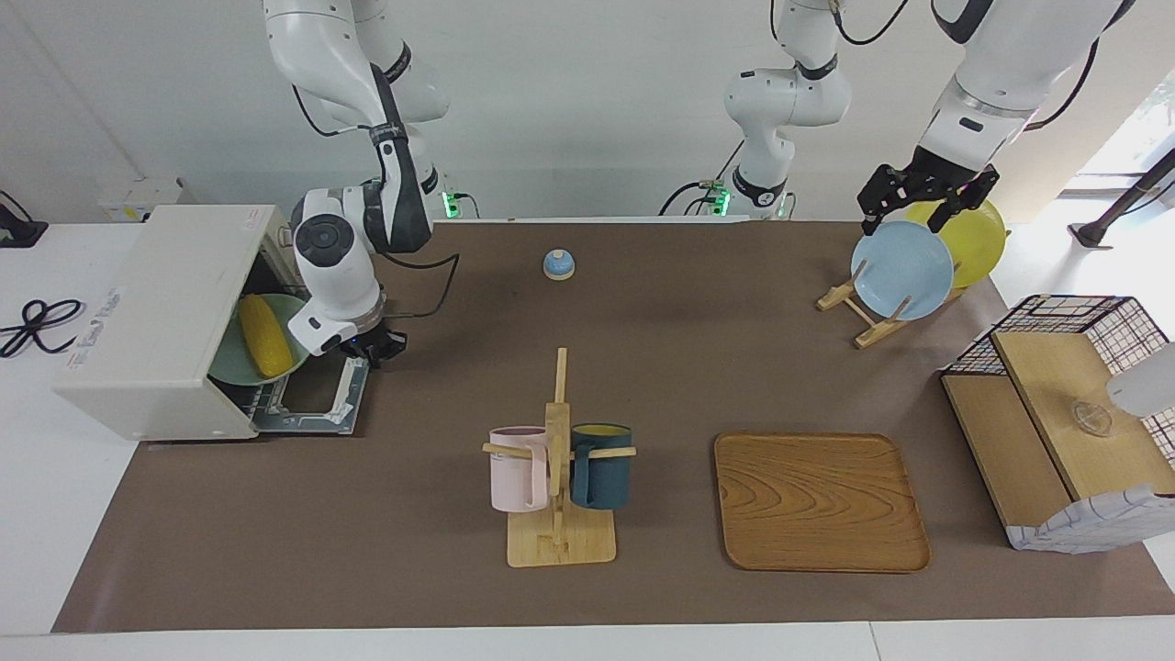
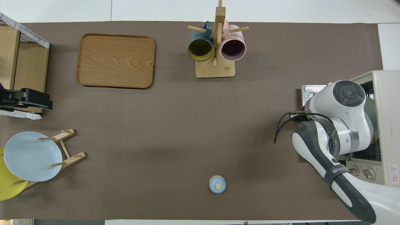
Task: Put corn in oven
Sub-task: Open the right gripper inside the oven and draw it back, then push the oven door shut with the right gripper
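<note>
Already inside the oven (image 1: 156,321) at the right arm's end of the surface (image 1: 643,367), the corn (image 1: 264,335) lies on a green plate (image 1: 240,367) on the rack. The right claw (image 1: 374,347), fingertips together, sits low at the dropped door (image 1: 312,397); a careless lift could catch the door or plate rim and roll the cob out. The left claw (image 1: 927,193), fingers apart, waits over the plate rack (image 1: 863,317).

Only few texts are readable. The right arm (image 2: 336,175) has a dark band with white letters, approx. "WANJ…", the rest is hidden. The oven (image 2: 386,125) has a red-white warning sticker (image 2: 393,172) w/ triangle sign; its small print is not readable.
</note>
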